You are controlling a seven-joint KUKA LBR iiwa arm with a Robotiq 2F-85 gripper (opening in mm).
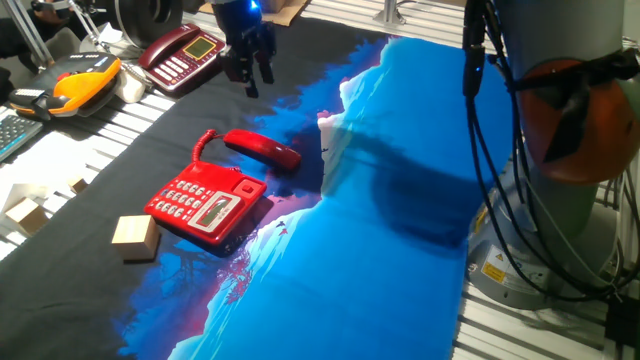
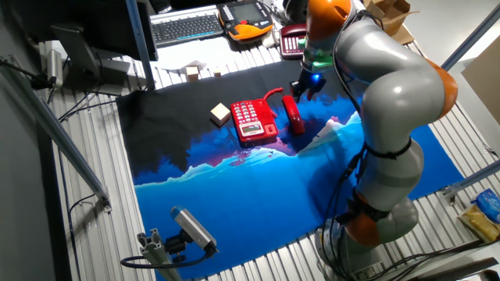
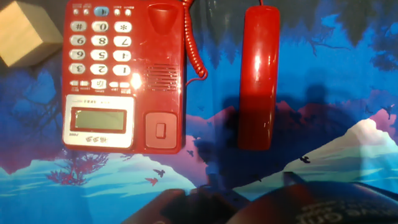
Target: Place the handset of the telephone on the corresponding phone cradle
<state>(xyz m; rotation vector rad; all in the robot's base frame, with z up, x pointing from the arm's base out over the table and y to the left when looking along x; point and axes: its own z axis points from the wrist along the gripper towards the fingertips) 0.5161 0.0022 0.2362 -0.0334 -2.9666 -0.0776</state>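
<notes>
The bright red telephone (image 1: 205, 205) sits on the dark and blue cloth, its cradle empty. It also shows in the other fixed view (image 2: 251, 121) and the hand view (image 3: 124, 74). The red handset (image 1: 262, 148) lies flat on the cloth beside the phone, joined to it by the coiled cord (image 3: 196, 50). It shows in the other fixed view (image 2: 293, 115) and the hand view (image 3: 258, 78). My gripper (image 1: 252, 80) hangs well above the handset, open and empty; it also shows in the other fixed view (image 2: 307, 87). No fingertips show clearly in the hand view.
A darker maroon phone (image 1: 183, 55) stands at the back off the cloth. A wooden block (image 1: 135, 237) lies next to the red telephone; it also shows in the hand view (image 3: 25, 31). More blocks (image 1: 25, 210) and an orange pendant (image 1: 85, 85) lie at the left.
</notes>
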